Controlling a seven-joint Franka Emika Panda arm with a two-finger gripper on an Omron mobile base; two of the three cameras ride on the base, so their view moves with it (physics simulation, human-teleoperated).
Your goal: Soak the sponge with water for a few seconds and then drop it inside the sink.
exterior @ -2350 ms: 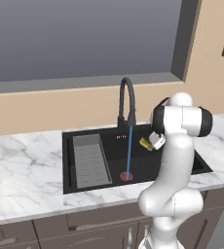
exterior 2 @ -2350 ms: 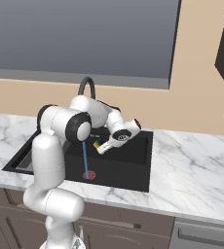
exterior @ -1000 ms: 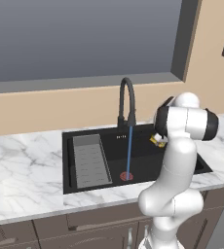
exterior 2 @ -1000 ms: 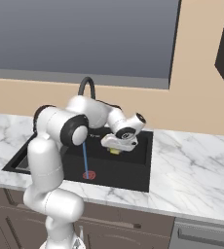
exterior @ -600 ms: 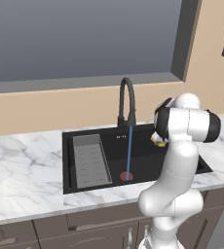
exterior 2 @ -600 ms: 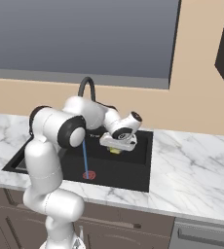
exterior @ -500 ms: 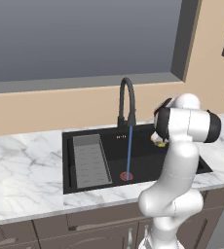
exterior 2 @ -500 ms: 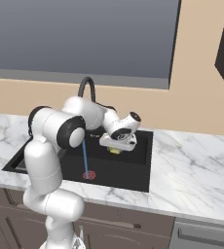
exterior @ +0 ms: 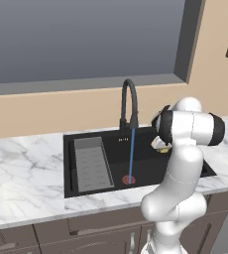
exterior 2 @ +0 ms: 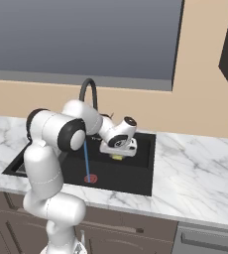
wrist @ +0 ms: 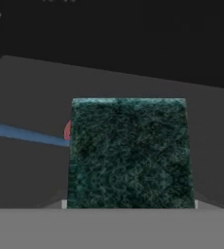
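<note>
Claw [exterior 2: 118, 155] clenched on sponge [wrist: 128, 153] above sink [exterior: 150, 171], beside water [exterior: 131, 154].

Glossy white arm [exterior: 183, 163], rounded bulbous segments, dark grey bands at joints, white hand [exterior 2: 120, 140] with black disc

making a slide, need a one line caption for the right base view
The gripper holds the sponge over the sink, right of the water stream.
</note>
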